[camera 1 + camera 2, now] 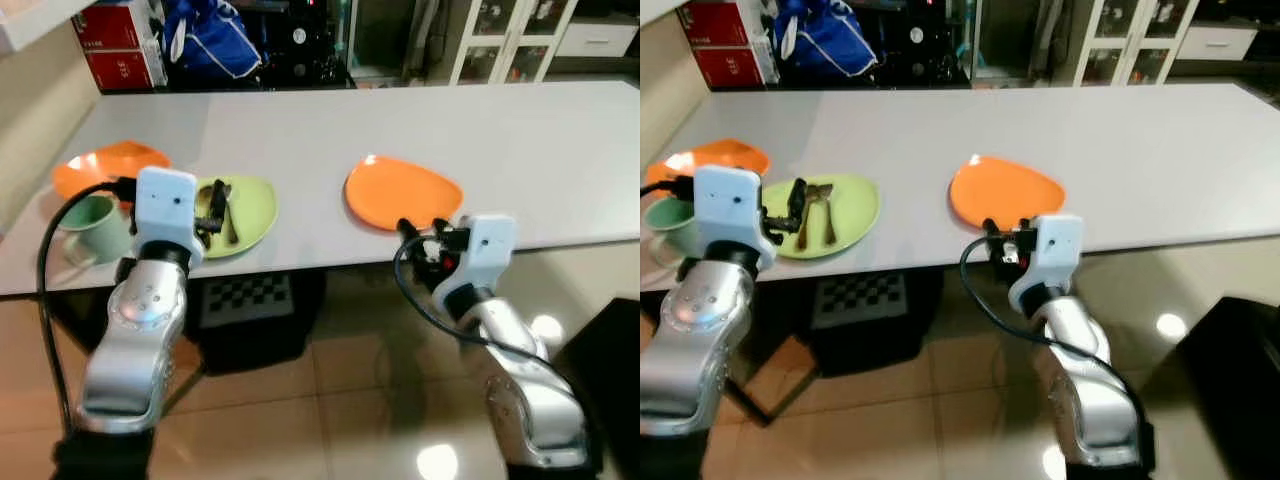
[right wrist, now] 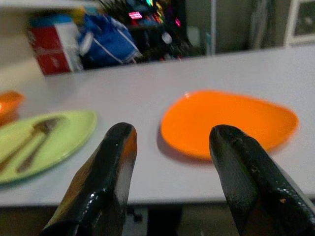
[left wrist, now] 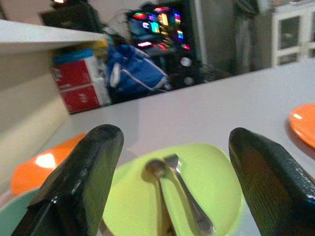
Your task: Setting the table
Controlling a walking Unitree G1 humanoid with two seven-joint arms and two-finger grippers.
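A lime-green plate lies near the white table's front edge and holds a spoon and a fork side by side. My left gripper hovers open over this plate's near rim, its fingers either side of the cutlery. An orange plate sits bare in the middle of the table. My right gripper stands open at the table's edge just in front of it, holding nothing. At the far left are an orange bowl and a pale green mug.
Behind the table stand red boxes, a blue bag and a white cabinet. A dark crate with a checkered top sits under the table on the glossy tiled floor. The table's right half lies bare.
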